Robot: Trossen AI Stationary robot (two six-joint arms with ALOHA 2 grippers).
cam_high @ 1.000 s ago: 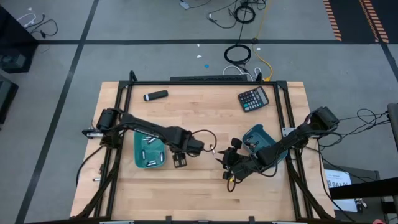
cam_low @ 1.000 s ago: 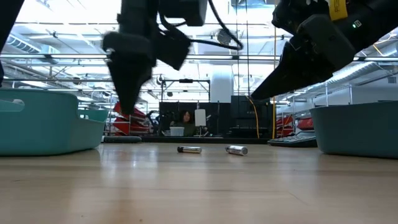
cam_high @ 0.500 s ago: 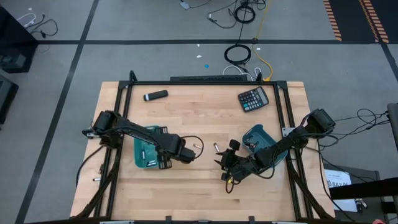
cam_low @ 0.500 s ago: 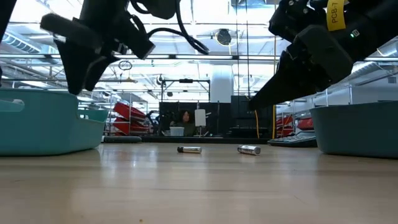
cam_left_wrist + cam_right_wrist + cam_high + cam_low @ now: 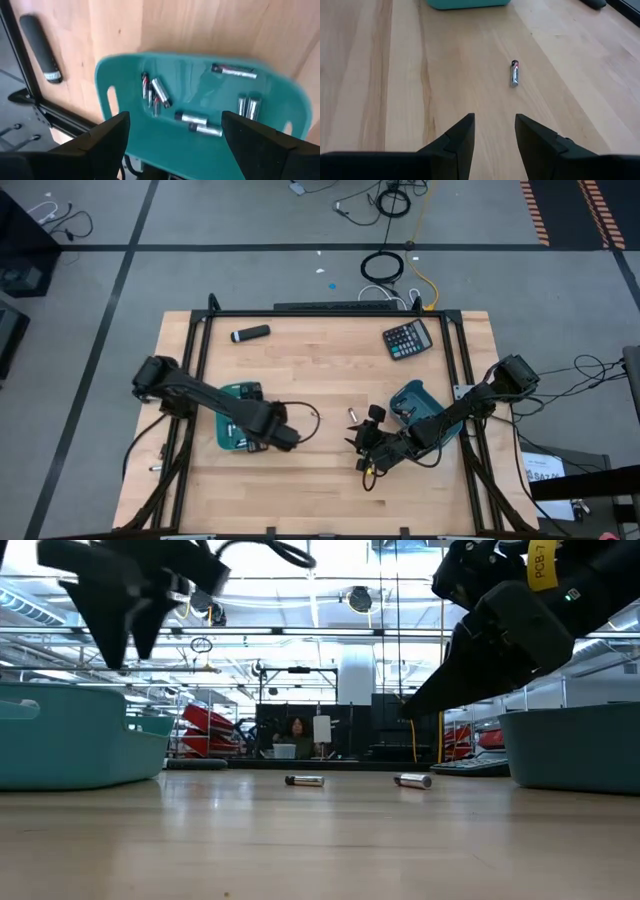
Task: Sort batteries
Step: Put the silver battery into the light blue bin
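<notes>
Surface: pale wooden plank surface (image 5: 320,365), smooth and level, so a round thing lying on it rolls freely.

Left bin: teal plastic bin with slotted handles (image 5: 200,145), on the left half of the surface, rigid and shallow. In the left wrist view it holds about eight batteries in loose groups.

Right bin: second teal plastic bin (image 5: 412,402), at the right side of the surface, partly covered by the right arm. A couple of battery-like cylinders visible inside.

Left jaws: the left arm's black two-finger jaws (image 5: 175,135) hang above the left bin, spread wide apart with nothing between them.

Right jaws: the right arm's black two-finger jaws (image 5: 493,132) hover low over bare wood near the middle, pointed at a loose battery and parted by a narrow gap, holding nothing.

Sorted batteries: small silvery-grey metal cylinders with dark ends (image 5: 191,118), lying flat on the left bin's floor, some touching one another.

Loose battery, near: slim silver cylinder with a dark and red tip (image 5: 514,73), lying alone on the surface ahead of the right jaws, well apart from both bins.

Loose battery, second: the low view shows two cylinders lying on the wood; the other one (image 5: 305,780) sits to the side of the first.

Handling: judged light, stiff and hard, with a smooth casing that slips and rolls readily. Not fragile.

Grip point: best taken across the middle of the barrel, jaws square to its long axis and low to the wood, closing gently so it does not squirt out endwise.
</notes>
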